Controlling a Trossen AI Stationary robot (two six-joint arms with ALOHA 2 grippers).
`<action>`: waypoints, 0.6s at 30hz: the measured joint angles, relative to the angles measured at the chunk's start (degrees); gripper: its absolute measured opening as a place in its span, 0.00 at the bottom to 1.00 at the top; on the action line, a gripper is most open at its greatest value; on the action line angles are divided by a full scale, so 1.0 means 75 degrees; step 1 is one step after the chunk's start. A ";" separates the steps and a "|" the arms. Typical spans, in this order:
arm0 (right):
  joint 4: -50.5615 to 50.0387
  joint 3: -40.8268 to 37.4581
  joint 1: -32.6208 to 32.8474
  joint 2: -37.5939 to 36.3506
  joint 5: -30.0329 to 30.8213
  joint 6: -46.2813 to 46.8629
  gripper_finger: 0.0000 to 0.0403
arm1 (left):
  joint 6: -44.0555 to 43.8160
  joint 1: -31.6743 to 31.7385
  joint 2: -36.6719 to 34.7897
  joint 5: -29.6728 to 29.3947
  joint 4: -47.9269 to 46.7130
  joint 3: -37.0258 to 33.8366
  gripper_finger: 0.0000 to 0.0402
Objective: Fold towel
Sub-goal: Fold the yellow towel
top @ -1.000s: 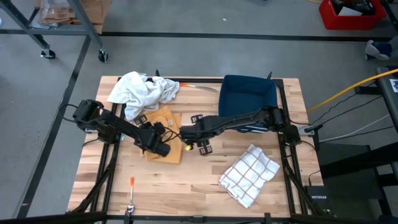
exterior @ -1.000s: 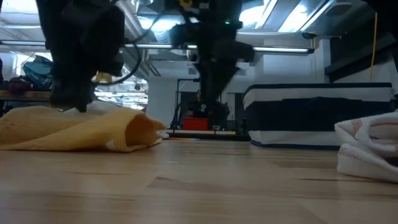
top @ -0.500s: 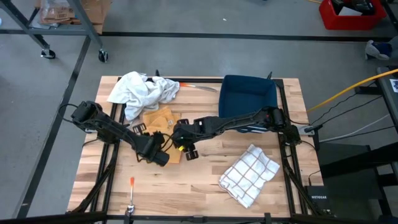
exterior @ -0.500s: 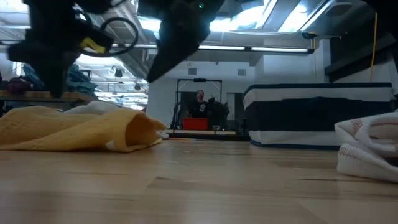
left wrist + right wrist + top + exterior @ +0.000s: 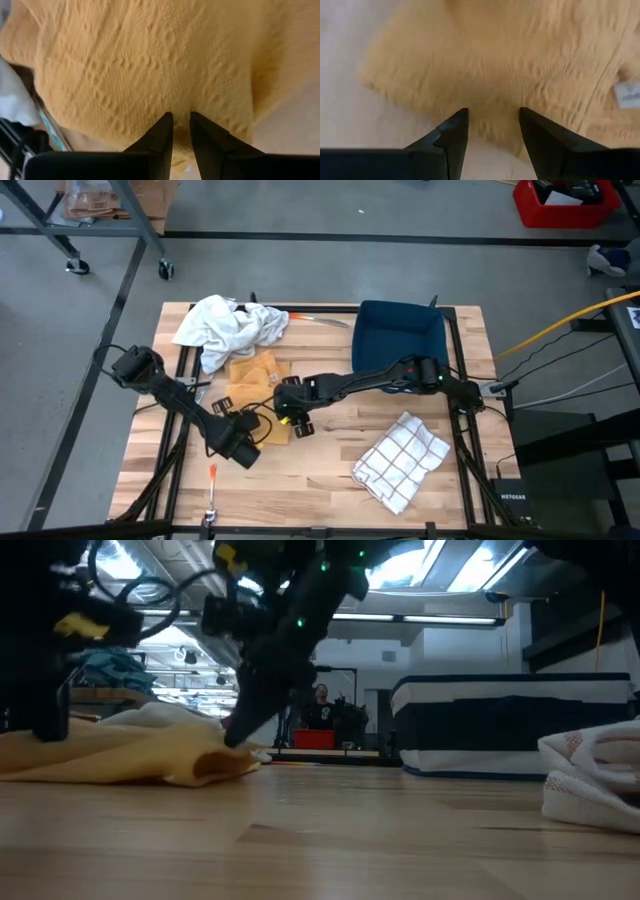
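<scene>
The yellow towel (image 5: 255,380) lies rumpled on the table's left half, with a rolled fold at its right end (image 5: 215,762). My left gripper (image 5: 245,448) stands at the towel's near left edge (image 5: 150,60). Its fingers point steeply down and are open by a narrow gap (image 5: 180,116). My right gripper (image 5: 290,415) reaches in from the right. It is open over the towel's near right corner (image 5: 520,60), and bare table shows between its fingers (image 5: 492,110). My left gripper is just above the towel's near edge, but I cannot tell whether it touches the cloth. My right gripper slants down from the far right, and one open fingertip (image 5: 238,735) meets the top of the fold at the towel's right end. The towel lies on the table.
A crumpled white cloth (image 5: 230,325) lies at the far left, touching the towel. A dark blue bin (image 5: 400,330) stands at the far right. A checked cloth (image 5: 400,460) lies at the near right. An orange-handled tool (image 5: 212,475) lies near the front edge.
My left gripper has gone from the towel's middle toward the table's near left, to the towel's near edge. My right gripper has tipped downward and moved left and down onto the towel's right end, where the rolled fold now sits lower.
</scene>
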 joint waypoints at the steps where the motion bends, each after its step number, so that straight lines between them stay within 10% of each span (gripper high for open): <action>1: 0.0004 0.0000 -0.0004 0.0049 0.0007 0.0000 0.45 | -0.0128 -0.0041 0.0002 0.0003 0.0032 -0.0104 0.15; 18: -0.2732 0.0020 0.0019 0.0159 -0.0136 0.0469 0.45 | -0.0584 -0.0405 -0.0016 0.0574 0.2814 -0.0596 0.15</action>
